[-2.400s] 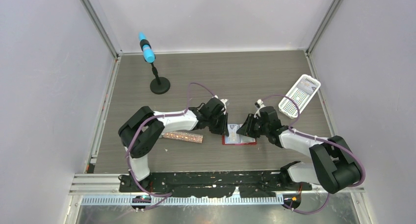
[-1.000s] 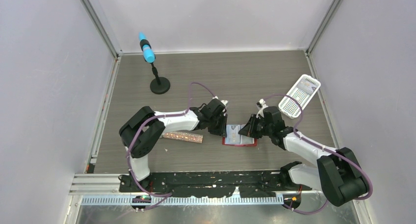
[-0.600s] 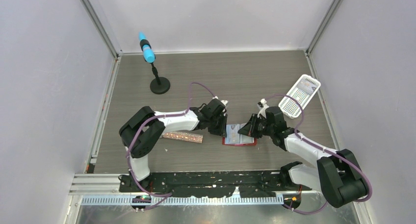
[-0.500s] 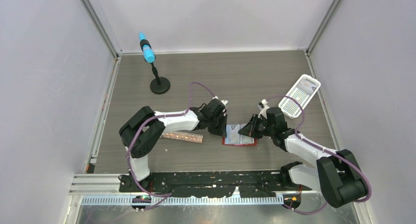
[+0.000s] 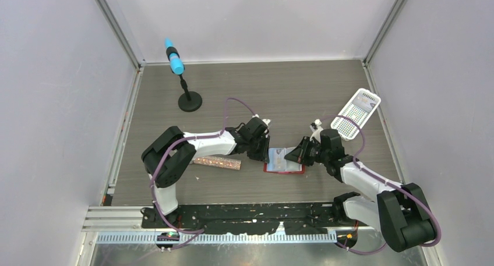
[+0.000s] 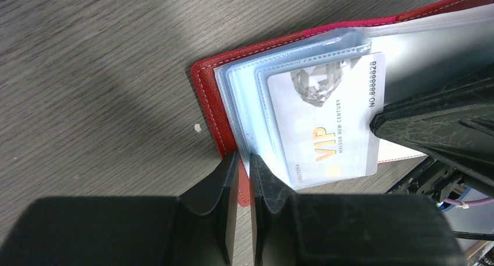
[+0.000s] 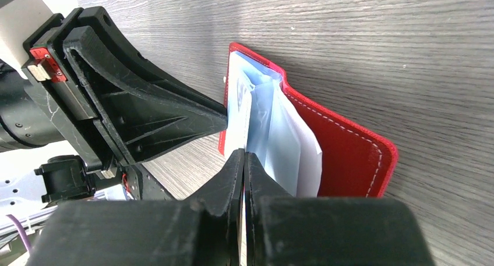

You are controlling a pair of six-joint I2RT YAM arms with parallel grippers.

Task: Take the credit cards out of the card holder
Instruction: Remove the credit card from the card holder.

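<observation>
The right pincer (image 7: 243, 155) is clenched on the edge of the card (image 6: 326, 123), which lies in the front sleeve of the open holder (image 6: 204, 97) on the table (image 6: 87, 45). The left pincer (image 6: 243, 161) clamps the holder's near edge. Pull slowly, straight along the sleeve, with the left anchoring so the holder doesn't drag.

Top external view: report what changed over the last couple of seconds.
The right arm drew back slightly to its right, the right gripper still pinching the credit card by its edge. The left gripper stayed clamped on the card holder, which did not move.
</observation>
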